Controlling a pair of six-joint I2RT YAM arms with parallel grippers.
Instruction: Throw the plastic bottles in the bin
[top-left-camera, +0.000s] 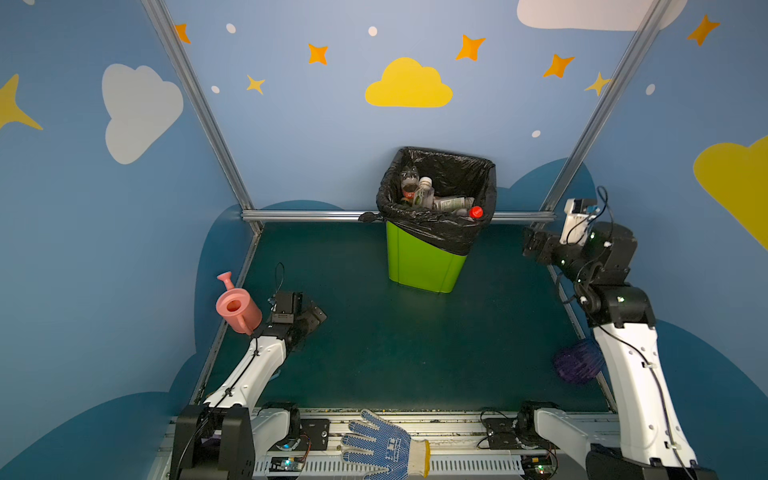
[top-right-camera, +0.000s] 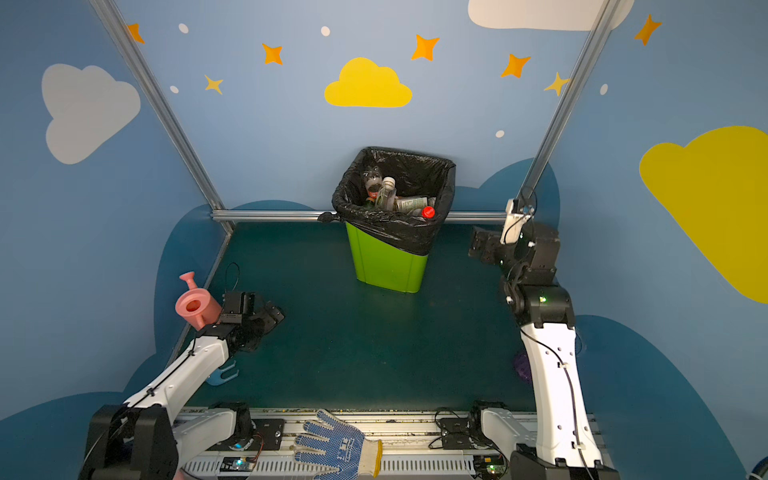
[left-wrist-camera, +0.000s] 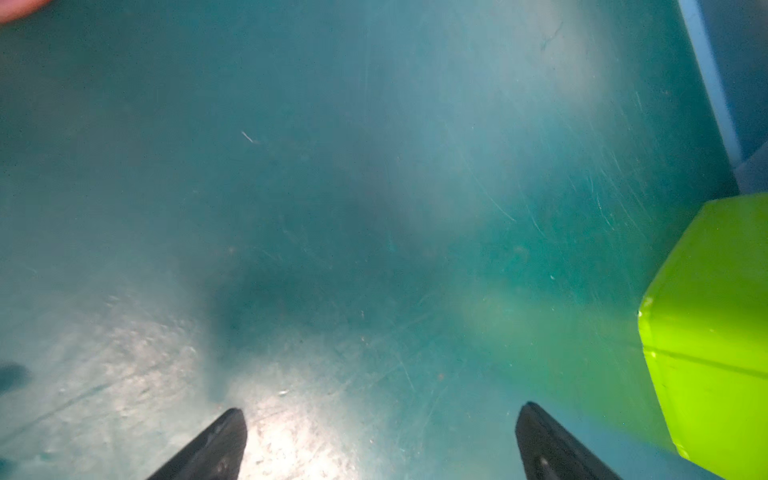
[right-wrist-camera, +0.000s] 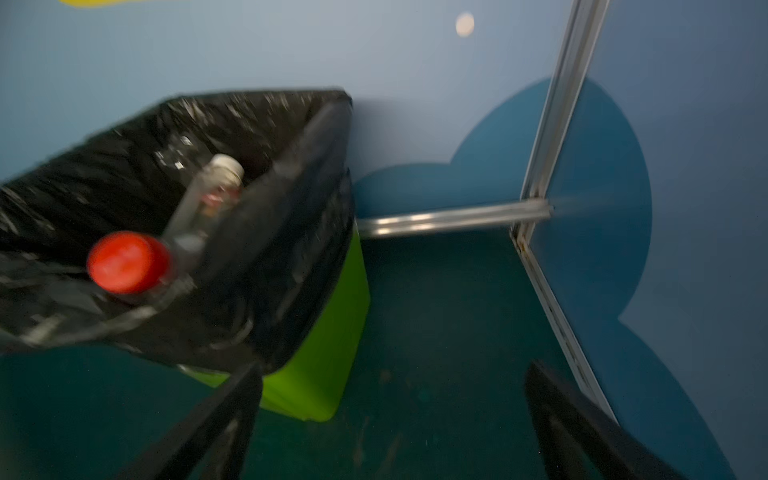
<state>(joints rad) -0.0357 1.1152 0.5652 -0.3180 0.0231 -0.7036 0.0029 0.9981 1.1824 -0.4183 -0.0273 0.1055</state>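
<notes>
The green bin (top-left-camera: 424, 262) (top-right-camera: 386, 266), lined with a black bag, stands at the back middle of the dark green table. Several plastic bottles (top-left-camera: 424, 193) (top-right-camera: 386, 193) lie inside it, one with a red cap (top-left-camera: 476, 212) (right-wrist-camera: 129, 262) near the rim. My right gripper (top-left-camera: 532, 245) (right-wrist-camera: 395, 370) hangs open and empty, raised to the right of the bin. Low over bare table at the left, my left gripper (top-left-camera: 316, 316) (left-wrist-camera: 382, 409) is open and empty, and the bin's wall (left-wrist-camera: 715, 332) shows at the edge of its wrist view.
A pink watering can (top-left-camera: 237, 307) stands at the table's left edge beside the left arm. A purple ribbed ball (top-left-camera: 577, 361) lies by the right arm. A blue dotted glove (top-left-camera: 382, 444) rests on the front rail. Metal frame bars (top-left-camera: 311, 215) border the table.
</notes>
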